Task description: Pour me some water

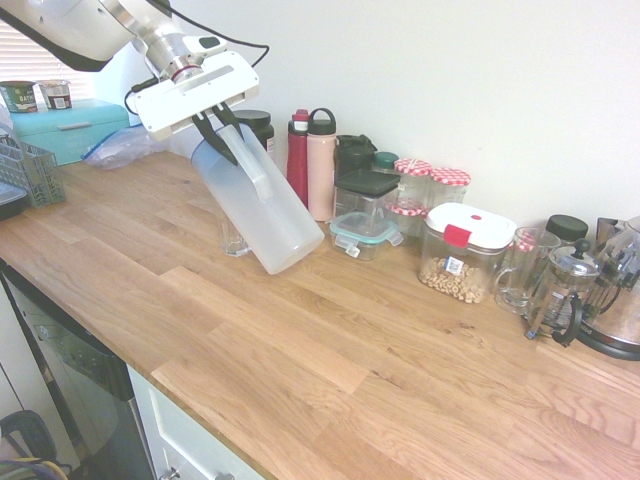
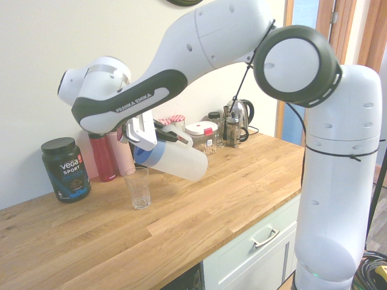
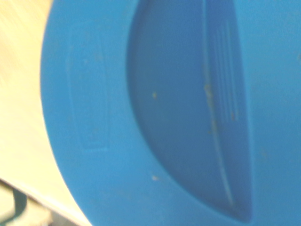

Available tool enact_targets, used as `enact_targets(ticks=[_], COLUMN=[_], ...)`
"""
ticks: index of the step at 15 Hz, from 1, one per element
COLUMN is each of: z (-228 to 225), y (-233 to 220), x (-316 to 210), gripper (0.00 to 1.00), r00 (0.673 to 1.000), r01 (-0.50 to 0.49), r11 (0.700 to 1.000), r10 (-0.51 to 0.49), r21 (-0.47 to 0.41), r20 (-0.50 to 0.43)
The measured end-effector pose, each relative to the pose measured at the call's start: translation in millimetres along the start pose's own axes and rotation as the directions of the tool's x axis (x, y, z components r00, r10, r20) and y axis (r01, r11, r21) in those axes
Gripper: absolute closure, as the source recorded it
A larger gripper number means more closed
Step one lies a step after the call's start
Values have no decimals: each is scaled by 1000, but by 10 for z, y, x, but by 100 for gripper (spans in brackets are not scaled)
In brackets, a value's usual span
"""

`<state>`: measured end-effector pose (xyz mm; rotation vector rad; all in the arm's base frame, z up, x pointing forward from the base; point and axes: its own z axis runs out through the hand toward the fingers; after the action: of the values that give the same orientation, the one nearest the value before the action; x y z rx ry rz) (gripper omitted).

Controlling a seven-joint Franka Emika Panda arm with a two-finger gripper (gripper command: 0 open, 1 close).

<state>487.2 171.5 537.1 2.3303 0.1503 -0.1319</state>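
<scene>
1. The tall frosted translucent plastic jug [image 1: 262, 205] with its blue lid [image 3: 94, 117] is off the wooden bench [image 1: 330, 350], tilted steeply; lid end up towards the arm, base end lower, as the first exterior view shows.
2. In the second exterior view the jug [image 2: 175, 158] lies close to horizontal, lid end above the clear empty-looking drinking glass [image 2: 138, 188]; the water cannot be made out in either exterior view.
3. The gripper [image 1: 222, 128] clamps the jug near the lid; the dark fingers [image 1: 212, 134] grip the side handle itself, near its upper end.
4. The wrist view is filled by the blue lid, out of focus; a strip of bench shows beside it.
5. The glass stands upright on the bench, below the jug; in the first exterior view it is partly hidden behind the jug.
6. Behind the jug, along the wall: a red bottle [image 1: 298, 155] and a pink bottle with a black cap [image 1: 321, 165], touching or nearly so; further along, clear storage containers [image 1: 465, 252] and a glass French press [image 1: 562, 290].
7. A black protein tub [image 2: 65, 169] stands near the wall, apart from the glass.
</scene>
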Motion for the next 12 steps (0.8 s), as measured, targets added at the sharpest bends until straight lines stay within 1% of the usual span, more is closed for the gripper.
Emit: enact_targets(ticks=[2, 3, 4, 6, 7, 9, 12], z=[-4, 10, 60, 279, 435, 808, 1324], y=[320, 503, 686, 1092, 1305, 1587, 1673], x=[-166, -245, -304, -415, -467, -525, -559], gripper=[100, 100, 100, 100, 100, 100, 100], r00=[998, 995, 991, 979, 970, 947, 899], r01=[-35, -56, -79, -143, -182, -265, -382], r11=[993, 982, 969, 927, 898, 829, 715], r10=[40, 69, 102, 184, 230, 320, 434], r21=[117, 178, 235, 346, 400, 493, 585], r20=[-47, -68, -85, -89, -75, -29, 56])
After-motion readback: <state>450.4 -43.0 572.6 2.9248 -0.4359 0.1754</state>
